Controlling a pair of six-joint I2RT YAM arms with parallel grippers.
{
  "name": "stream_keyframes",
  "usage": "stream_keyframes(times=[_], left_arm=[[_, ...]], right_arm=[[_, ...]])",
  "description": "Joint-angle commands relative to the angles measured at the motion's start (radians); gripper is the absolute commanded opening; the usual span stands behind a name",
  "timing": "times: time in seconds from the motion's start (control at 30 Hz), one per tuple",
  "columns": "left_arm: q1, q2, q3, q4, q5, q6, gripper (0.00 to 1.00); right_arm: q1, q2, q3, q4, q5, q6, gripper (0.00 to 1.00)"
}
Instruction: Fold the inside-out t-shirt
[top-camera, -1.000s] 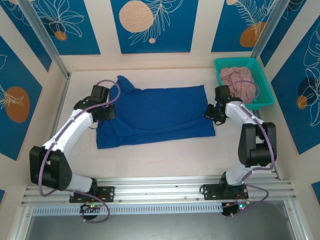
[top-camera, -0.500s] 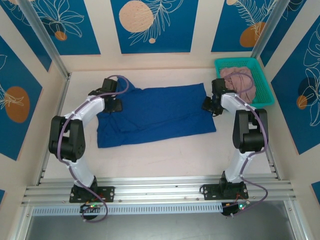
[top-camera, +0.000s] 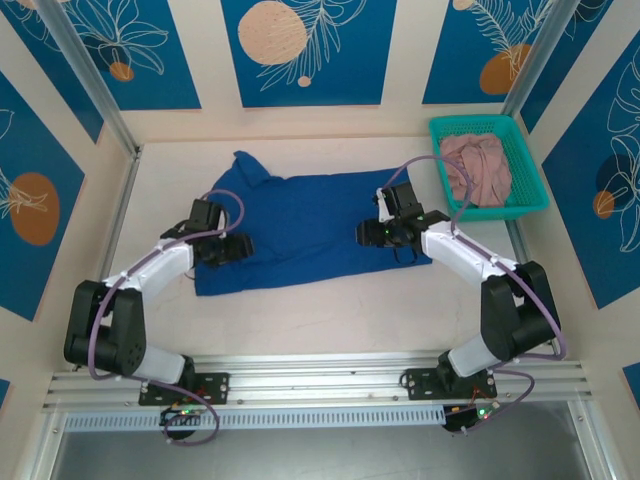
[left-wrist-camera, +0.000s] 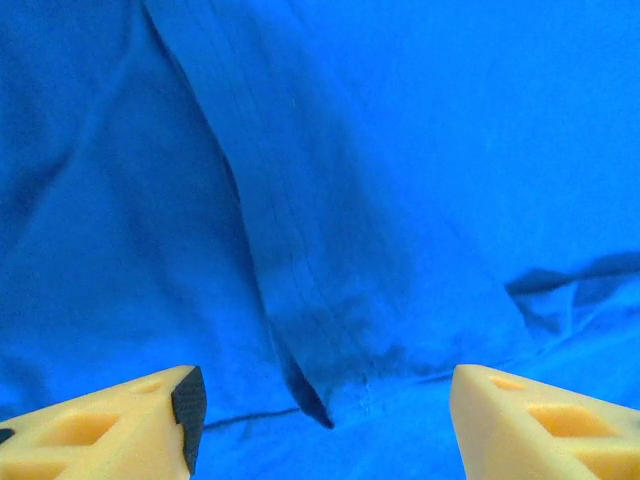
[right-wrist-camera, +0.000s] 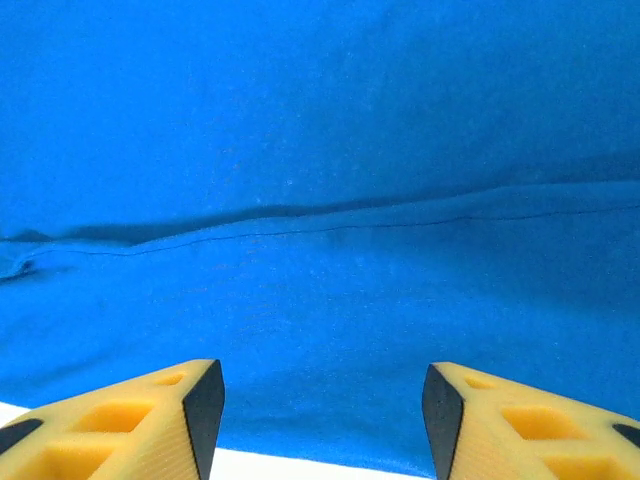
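Your t-shirt (top-camera: 305, 225) lies spread flat on the table (top-camera: 330, 310) with its long axis running side to side, so it stretches from one gripper across to the other rather than away from either. The left gripper (top-camera: 240, 246) hangs over the shirt's left end and the right gripper (top-camera: 366, 233) over its near right part. The left one is closer to its own end than the right one is. From above you cannot read the jaws, but the wrist cameras settle it: both pairs of fingers (left-wrist-camera: 150, 420) stand well apart, grasping nothing, with blue cloth directly ahead. The left wrist view gives you a stitched hem fold (left-wrist-camera: 300, 330) ending just ahead, between the fingers. The right wrist view gives you a seam line (right-wrist-camera: 320, 225) crossing ahead, and the shirt's edge right at the fingertips.
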Motion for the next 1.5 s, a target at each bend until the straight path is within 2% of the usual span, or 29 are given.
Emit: stream_keyframes(times=[0.0, 0.13, 0.33, 0.4, 0.5, 0.6, 0.73, 0.83, 0.93, 1.03, 1.2, 1.47], left_arm=[[-0.011, 0.035, -0.014, 0.080, 0.073, -0.031, 0.66], [-0.018, 0.088, -0.010, 0.111, 0.094, -0.033, 0.63], [-0.019, 0.125, 0.015, 0.113, 0.099, -0.024, 0.48], [-0.020, 0.127, 0.019, 0.110, 0.098, -0.022, 0.46], [-0.019, 0.109, 0.024, 0.095, 0.068, -0.012, 0.50], [-0.019, 0.064, 0.027, 0.063, -0.020, 0.013, 0.59], [-0.011, -0.043, 0.005, 0.026, -0.132, 0.048, 0.66], [0.027, -0.122, -0.038, 0.001, -0.130, 0.047, 0.69], [0.091, -0.167, -0.096, -0.009, -0.050, 0.015, 0.68], [0.147, -0.192, -0.150, 0.011, 0.025, -0.019, 0.62], [0.196, -0.194, -0.227, 0.062, 0.111, -0.062, 0.45], [0.209, -0.176, -0.282, 0.088, 0.106, -0.066, 0.31]], right_arm=[[-0.003, 0.025, 0.001, 0.016, -0.027, -0.010, 0.57], [0.000, 0.033, 0.001, 0.016, -0.024, -0.007, 0.56], [-0.002, 0.035, -0.008, 0.014, -0.011, -0.001, 0.56], [0.000, 0.034, -0.009, 0.013, -0.019, 0.007, 0.56], [0.020, 0.023, -0.026, 0.057, -0.075, 0.007, 0.55], [0.061, 0.023, -0.033, 0.106, -0.155, 0.005, 0.55], [0.193, 0.062, -0.005, 0.201, -0.212, -0.010, 0.55], [0.316, 0.133, 0.041, 0.292, -0.195, -0.067, 0.56], [0.406, 0.234, 0.125, 0.344, -0.153, -0.160, 0.57], [0.459, 0.337, 0.211, 0.392, -0.165, -0.246, 0.59], [0.508, 0.493, 0.357, 0.389, -0.180, -0.319, 0.59], [0.535, 0.634, 0.504, 0.343, -0.198, -0.351, 0.59]])
